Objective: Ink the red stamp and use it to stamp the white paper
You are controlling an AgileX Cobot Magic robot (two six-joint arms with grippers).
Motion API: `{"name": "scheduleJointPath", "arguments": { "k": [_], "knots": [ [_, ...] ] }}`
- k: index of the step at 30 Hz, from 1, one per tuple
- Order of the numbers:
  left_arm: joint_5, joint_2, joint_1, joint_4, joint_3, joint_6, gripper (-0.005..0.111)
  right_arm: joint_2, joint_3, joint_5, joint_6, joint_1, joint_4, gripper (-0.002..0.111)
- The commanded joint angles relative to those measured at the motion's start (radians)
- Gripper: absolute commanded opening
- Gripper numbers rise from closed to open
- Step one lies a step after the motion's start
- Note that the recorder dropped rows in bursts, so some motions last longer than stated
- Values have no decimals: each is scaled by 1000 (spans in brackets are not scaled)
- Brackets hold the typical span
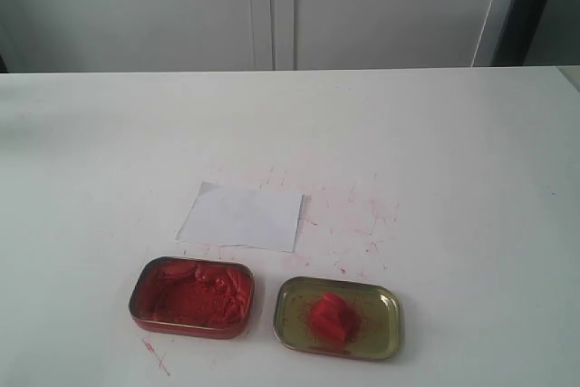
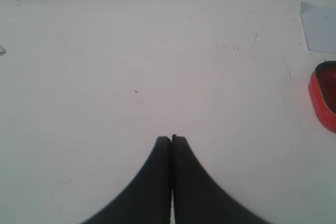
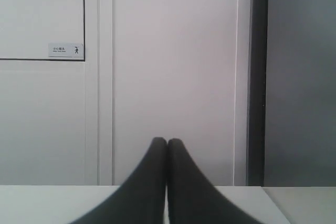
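Observation:
The white paper (image 1: pixel 241 216) lies flat near the middle of the table. In front of it sit a red tin of lumpy red paste (image 1: pixel 192 296) and a gold tin (image 1: pixel 384 304). A small red block that looks like the red stamp (image 1: pixel 333 317) lies inside the gold tin. Neither gripper shows in the exterior view. My left gripper (image 2: pixel 171 139) is shut and empty over bare tabletop, with a paper corner (image 2: pixel 319 32) and the red tin's rim (image 2: pixel 326 100) off to one side. My right gripper (image 3: pixel 167 141) is shut and empty, high above the table and facing the cabinet.
The white tabletop (image 1: pixel 453 151) carries red speckles around the paper and a red streak (image 1: pixel 154 353) by the red tin. White cabinet doors (image 3: pixel 173 77) and a dark vertical strip (image 3: pixel 257 77) stand behind the table's far edge.

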Motion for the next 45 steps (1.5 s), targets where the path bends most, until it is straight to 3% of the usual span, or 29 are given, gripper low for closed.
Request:
{"name": "scheduleJointPath", "arguments": {
  "k": [1, 17, 28, 45],
  "knots": [
    [1, -3, 4, -11, 7, 0, 0, -5, -17, -6, -3, 1, -3, 0],
    [1, -3, 4, -11, 7, 0, 0, 7, -284, 292, -3, 1, -10, 0],
    [1, -3, 4, -11, 7, 0, 0, 255, -463, 520, -3, 1, -8, 0],
    [1, -3, 4, -11, 7, 0, 0, 575, -589, 882, -3, 1, 12, 0]
  ]
}}
